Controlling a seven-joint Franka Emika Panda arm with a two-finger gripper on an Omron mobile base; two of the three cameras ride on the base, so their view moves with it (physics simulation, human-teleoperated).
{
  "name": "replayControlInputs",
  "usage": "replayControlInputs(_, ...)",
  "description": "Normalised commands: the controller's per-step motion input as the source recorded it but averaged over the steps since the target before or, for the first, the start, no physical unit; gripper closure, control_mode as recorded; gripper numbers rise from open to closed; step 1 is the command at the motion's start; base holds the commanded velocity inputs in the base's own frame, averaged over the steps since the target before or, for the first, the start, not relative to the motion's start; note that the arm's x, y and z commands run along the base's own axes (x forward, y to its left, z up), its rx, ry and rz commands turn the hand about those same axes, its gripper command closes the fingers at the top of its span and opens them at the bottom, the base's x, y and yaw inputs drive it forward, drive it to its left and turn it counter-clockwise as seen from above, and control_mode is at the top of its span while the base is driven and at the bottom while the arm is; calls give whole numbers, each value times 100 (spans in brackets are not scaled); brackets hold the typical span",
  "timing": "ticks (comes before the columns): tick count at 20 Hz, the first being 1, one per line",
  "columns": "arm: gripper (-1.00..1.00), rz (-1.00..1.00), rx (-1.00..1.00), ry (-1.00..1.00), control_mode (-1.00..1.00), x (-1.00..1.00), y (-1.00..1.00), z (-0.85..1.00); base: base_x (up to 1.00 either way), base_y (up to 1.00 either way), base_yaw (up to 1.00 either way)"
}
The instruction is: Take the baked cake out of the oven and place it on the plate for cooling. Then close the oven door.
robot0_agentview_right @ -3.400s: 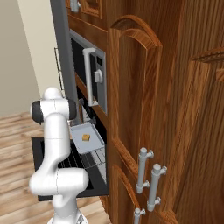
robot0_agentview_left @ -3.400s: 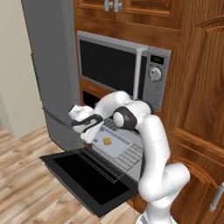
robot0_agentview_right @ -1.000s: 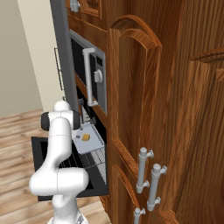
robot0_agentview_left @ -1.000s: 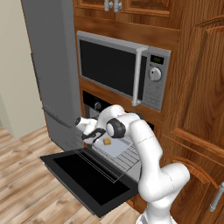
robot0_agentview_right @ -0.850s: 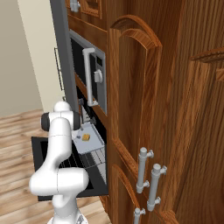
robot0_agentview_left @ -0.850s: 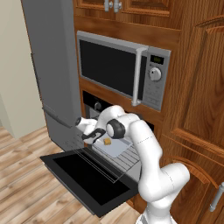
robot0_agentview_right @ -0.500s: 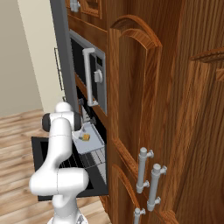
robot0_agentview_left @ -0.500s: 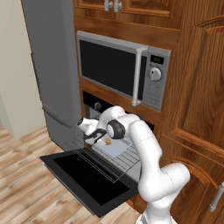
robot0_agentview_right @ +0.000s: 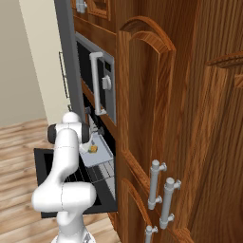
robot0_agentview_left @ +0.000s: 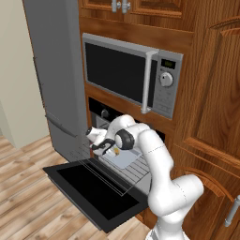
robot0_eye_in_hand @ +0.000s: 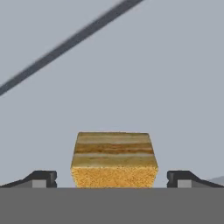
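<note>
Gripper (robot0_eye_in_hand: 112, 178) at the cake (robot0_eye_in_hand: 113, 159)
You see the jaws spread wide, one tip either side of the cake, not touching it; door (robot0_agentview_left: 96, 191) hangs open.

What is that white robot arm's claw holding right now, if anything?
Nothing yet. The open gripper straddles the small tan-brown layered cake, its fingertips standing clear on either side.

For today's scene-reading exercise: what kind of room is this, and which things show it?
A rendered home kitchen: a silver-framed microwave set in wooden cabinets, a built-in oven with its oven door open, beside a grey fridge.
</note>
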Motion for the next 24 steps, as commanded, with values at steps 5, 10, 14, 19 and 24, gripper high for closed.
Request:
replayControlInputs(5, -100, 4, 0, 0, -100, 13, 0, -15, 0, 0, 0)
replayControlInputs(10, -100, 5, 0, 0, -100, 12, 0, -18, 0, 0, 0)
replayControlInputs(14, 100, 2, 0, 0, -100, 0, 0, -8, 0, 0, 0)
replayControlInputs(19, 100, 0, 0, 0, -100, -17, 0, 3, 0, 0, 0)
replayControlInputs(24, 100, 0, 13, -1, -100, -44, 0, 70, 0, 0, 0)
